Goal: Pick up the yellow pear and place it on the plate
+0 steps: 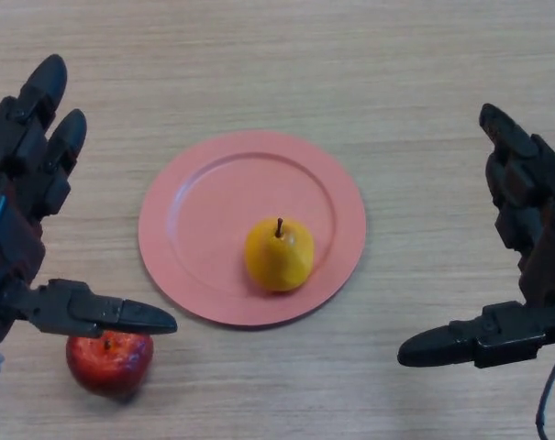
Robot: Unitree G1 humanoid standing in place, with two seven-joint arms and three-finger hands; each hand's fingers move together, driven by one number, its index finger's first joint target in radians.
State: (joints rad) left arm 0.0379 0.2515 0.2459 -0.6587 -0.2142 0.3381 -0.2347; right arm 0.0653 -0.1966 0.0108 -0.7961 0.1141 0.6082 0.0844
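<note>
A yellow pear (278,254) with a dark stem stands upright on the pink plate (204,197), in the plate's near right part. My left hand (20,202) hovers at the view's left edge, open, fingers straight and thumb stretched toward the plate. At the right edge my right hand (525,229) is open too, its thumb pointing left below the plate's level. Neither hand touches the pear or the plate.
A red apple (109,360) lies on the wooden table near the front left, just under my left thumb. The plate sits mid-table between both hands.
</note>
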